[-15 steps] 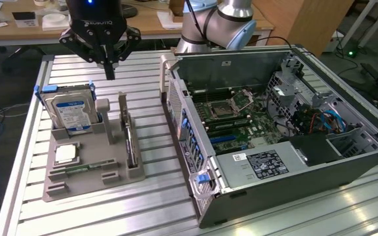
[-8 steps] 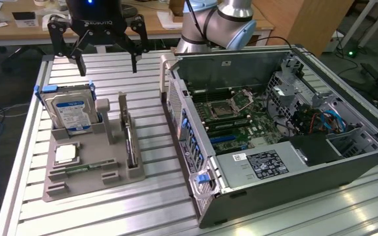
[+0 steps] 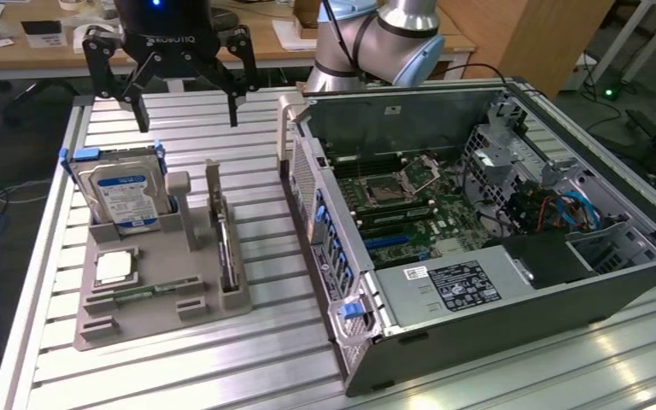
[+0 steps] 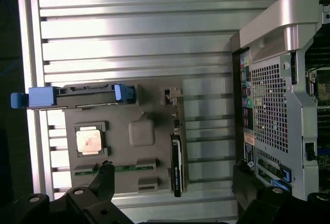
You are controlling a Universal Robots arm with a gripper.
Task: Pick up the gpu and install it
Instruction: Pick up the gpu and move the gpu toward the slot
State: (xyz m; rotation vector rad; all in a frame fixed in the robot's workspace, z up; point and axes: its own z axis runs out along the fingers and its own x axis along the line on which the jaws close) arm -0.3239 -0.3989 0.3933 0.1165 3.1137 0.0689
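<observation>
From my console, the black metal gripper [image 3: 188, 120] hangs high over the ribbed aluminium counter [image 3: 191, 367], its fingers spread wide with nothing between them. I take the grey moulded plastic holder [image 3: 151, 320] as my landmark.

The gpu [image 3: 225, 256], a thin flat dark circuit card with a brownish face, stands on its long edge in a slot. That slot runs along the holder's side facing the open grey metal computer case [image 3: 477, 256]. The card is seated there, neither lifted nor installed. The silver hard drive with the blue-white label [image 3: 129, 195] stands upright at one end of the holder. The gripper hangs over the holder's case-facing side, well above it.

What matters is where the card lies from the gripper: almost straight down. The card's long axis runs the length of the holder, roughly parallel with the case wall beside it.

In the wrist view the gpu [image 4: 177, 165] shows between the two spread fingers. The line from fingertip to fingertip crosses its long axis about square (so the fingers face its thin flat sides, as far as I can judge). I would call the pick-up barely begun.
</observation>
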